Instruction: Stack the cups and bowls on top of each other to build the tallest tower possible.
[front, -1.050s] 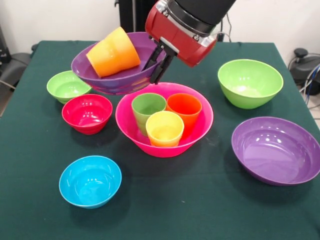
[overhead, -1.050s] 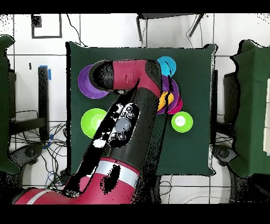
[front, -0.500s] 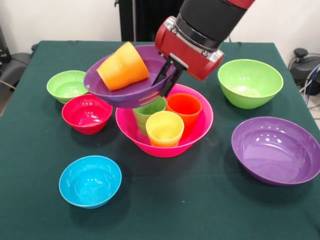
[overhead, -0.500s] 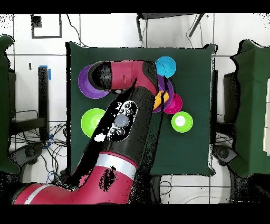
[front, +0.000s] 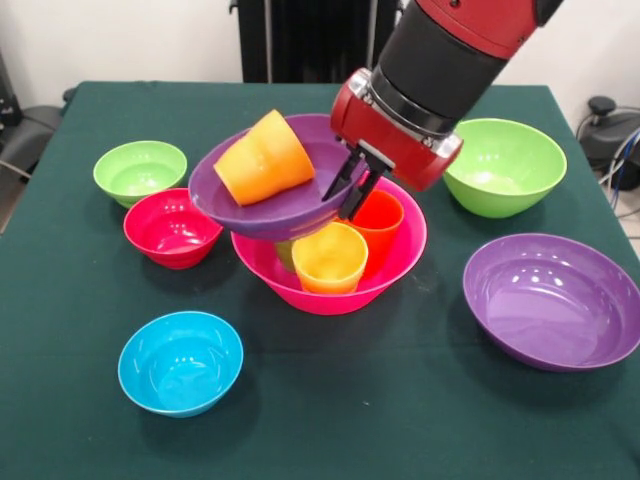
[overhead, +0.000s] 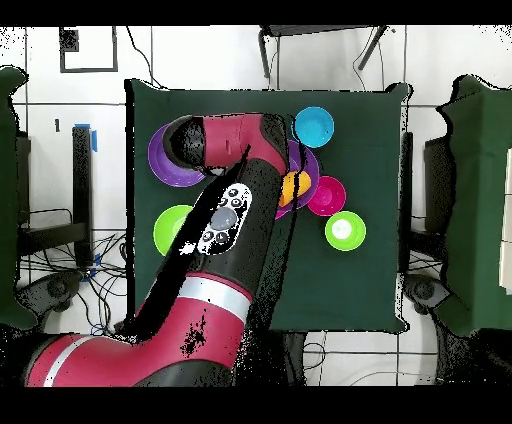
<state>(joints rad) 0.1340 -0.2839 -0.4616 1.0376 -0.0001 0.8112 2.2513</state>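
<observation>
The gripper (front: 354, 190) pinches the rim of a purple bowl (front: 275, 195), an orange cup (front: 263, 160) lying inside, just above three cups in the hot-pink bowl (front: 400, 255) mid-table; five bowls sit unstacked, so the tower seems barely begun

Glossy plastic bowls (front: 551, 300), matt tablecloth (front: 400, 400)

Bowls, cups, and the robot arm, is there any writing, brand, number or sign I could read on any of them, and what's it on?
None readable in either view.
The cups and bowls, such as the held purple bowl and the orange cup lying in it, are plain glossy plastic.
The gripper and the red arm show no legible label.
The green table cover is unmarked.
</observation>
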